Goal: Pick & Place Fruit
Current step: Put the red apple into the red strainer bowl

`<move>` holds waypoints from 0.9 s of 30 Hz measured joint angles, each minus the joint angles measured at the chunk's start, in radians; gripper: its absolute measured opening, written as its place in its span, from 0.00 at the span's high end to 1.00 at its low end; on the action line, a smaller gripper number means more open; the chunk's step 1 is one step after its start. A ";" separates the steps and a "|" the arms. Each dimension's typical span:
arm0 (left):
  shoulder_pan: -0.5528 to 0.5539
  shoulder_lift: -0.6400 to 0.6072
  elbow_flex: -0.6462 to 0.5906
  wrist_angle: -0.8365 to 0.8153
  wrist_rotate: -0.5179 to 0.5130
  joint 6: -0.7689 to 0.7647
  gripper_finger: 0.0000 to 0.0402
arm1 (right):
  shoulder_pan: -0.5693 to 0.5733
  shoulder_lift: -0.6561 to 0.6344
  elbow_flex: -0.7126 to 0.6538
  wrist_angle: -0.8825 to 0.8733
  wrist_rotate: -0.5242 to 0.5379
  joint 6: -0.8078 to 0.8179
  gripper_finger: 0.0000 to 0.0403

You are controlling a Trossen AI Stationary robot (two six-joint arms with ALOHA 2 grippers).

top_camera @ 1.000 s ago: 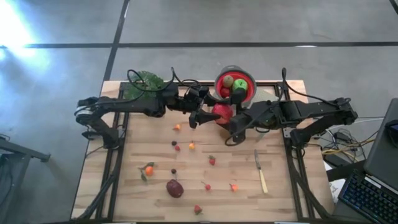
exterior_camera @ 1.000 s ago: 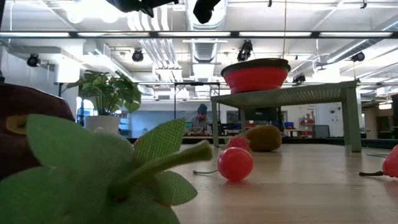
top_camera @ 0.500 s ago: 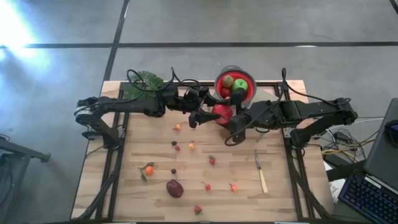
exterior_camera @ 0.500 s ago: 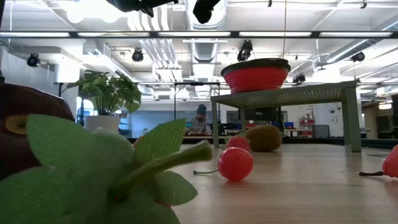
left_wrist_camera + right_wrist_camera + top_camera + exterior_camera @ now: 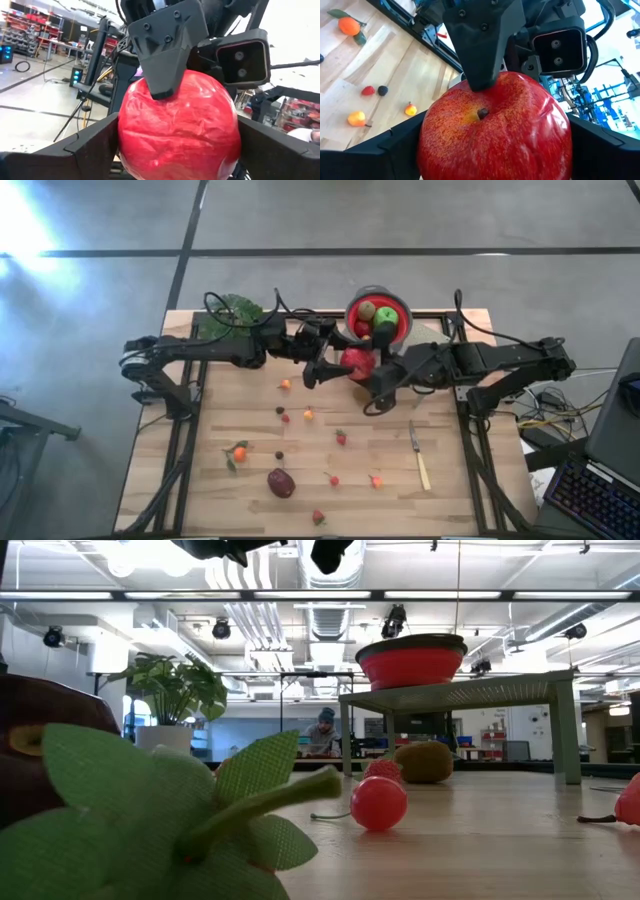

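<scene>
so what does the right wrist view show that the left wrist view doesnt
Only the right wrist view shows the wooden table with small scattered fruit and the apple's stem dimple. Only the left wrist view shows the room floor and shelving behind. Both show the red apple between that arm's own dark fingers, with the other gripper's finger by it and its camera behind.

Robotics lab/workshop; exposed ceiling ducts [image 5: 330,615], equipment racks [image 5: 30,30], concrete floor [image 5: 320,220]

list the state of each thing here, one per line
red apple: held off the table by the right end effector
left end effector: open around the red apple
right end effector: closed on the red apple
red bowl: on raised stand, holding fruit
knife: flat on table
</scene>
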 joint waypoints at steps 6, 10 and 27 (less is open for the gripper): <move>-0.001 -0.003 -0.001 0.011 -0.056 -0.058 0.08 | -0.001 -0.002 0.000 -0.005 0.009 0.005 0.12; 0.000 -0.004 -0.001 -0.003 -0.077 -0.035 0.08 | -0.001 -0.008 0.000 -0.009 0.017 0.008 0.13; 0.006 -0.125 -0.004 -0.179 -0.148 0.063 0.08 | -0.221 -0.044 -0.001 -0.058 0.229 0.158 0.11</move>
